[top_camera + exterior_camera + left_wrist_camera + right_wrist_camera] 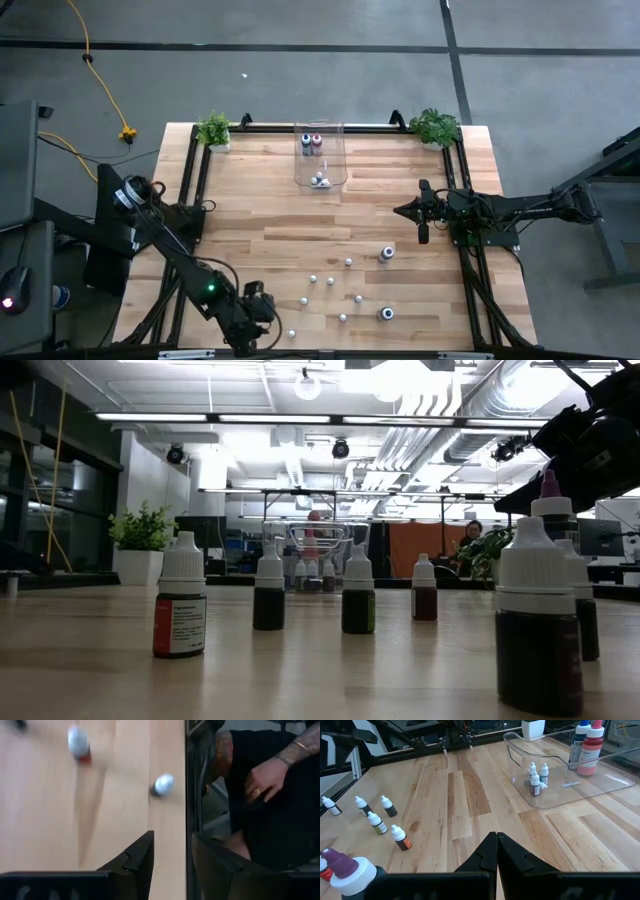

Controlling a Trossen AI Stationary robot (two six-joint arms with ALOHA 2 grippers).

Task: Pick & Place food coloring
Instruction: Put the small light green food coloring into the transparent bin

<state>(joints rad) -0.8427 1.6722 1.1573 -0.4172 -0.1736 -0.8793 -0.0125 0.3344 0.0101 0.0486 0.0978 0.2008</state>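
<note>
Several tiny white-capped food coloring bottles (330,281) stand scattered on the wooden table, with two larger ones (386,254) among them. In the low view they stand upright in a row (268,595). My left gripper (268,325) hovers open near the table's near edge, nothing between its fingers (172,852). A small bottle (164,784) stands ahead of it by the edge, and another (79,742) stands farther on. My right gripper (420,215) waits shut (497,842) at the right side.
A clear plastic bin (320,155) at the far middle holds small bottles (535,777) and two larger ones (585,745). Plants (213,130) stand at both far corners. A person's hand (262,775) shows just beyond the table's near edge.
</note>
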